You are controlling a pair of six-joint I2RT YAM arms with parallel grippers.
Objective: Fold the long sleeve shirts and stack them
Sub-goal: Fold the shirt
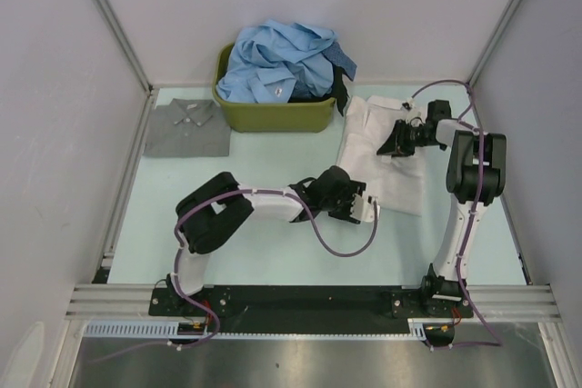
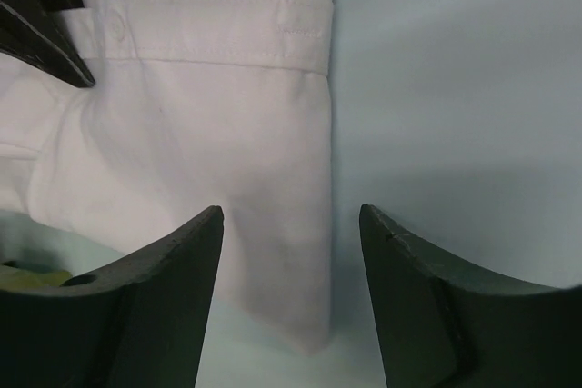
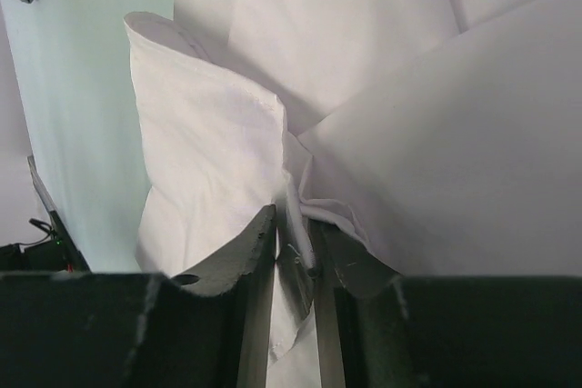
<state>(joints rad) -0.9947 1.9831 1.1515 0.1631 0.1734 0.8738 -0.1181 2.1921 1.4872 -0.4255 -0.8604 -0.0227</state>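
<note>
Folding is barely begun, we judge: one grey shirt (image 1: 186, 129) lies folded at ten o'clock, blue shirts (image 1: 282, 61) fill the tub (image 1: 273, 117) at twelve. At two, our right gripper (image 3: 293, 233) pinches the white shirt (image 1: 386, 170); our left gripper (image 2: 291, 224) gapes empty over its edge.

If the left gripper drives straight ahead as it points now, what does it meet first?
Probably the white shirt: its folded edge lies ahead of the open left gripper, with bare table alongside. Depth is unclear.
</note>
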